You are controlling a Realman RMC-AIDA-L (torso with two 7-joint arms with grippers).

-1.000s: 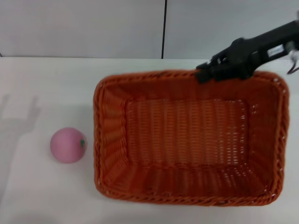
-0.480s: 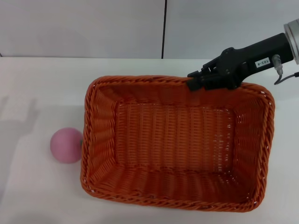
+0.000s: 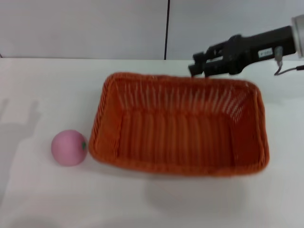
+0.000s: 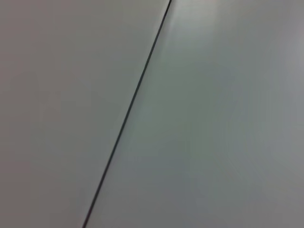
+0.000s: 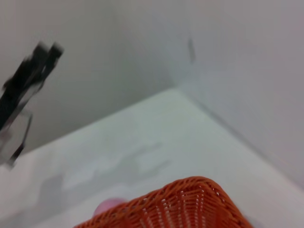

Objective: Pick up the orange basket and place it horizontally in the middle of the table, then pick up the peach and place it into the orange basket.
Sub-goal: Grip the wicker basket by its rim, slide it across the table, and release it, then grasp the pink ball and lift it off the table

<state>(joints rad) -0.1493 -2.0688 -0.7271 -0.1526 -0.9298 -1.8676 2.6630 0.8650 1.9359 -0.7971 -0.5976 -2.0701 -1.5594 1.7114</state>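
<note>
The orange basket (image 3: 178, 128) lies flat on the white table (image 3: 42, 90), long side across, its base down. My right gripper (image 3: 200, 70) hovers just over the middle of the basket's far rim, fingers spread and apart from the weave. The pink peach (image 3: 69, 147) sits on the table just left of the basket's near-left corner. In the right wrist view a corner of the basket (image 5: 190, 204) shows, with a sliver of the peach (image 5: 102, 207) behind it. A dark blurred shape, likely my left gripper (image 5: 28, 80), hangs high and far off there.
A grey wall with a dark vertical seam (image 3: 167, 28) stands behind the table's far edge. White tabletop lies in front of the basket and to its right. The left wrist view shows only wall and seam (image 4: 128, 114).
The basket has gone down from a lifted, tilted hold onto the table and sits flatter and farther from the camera. The right gripper has let go of the far rim and shifted slightly.
</note>
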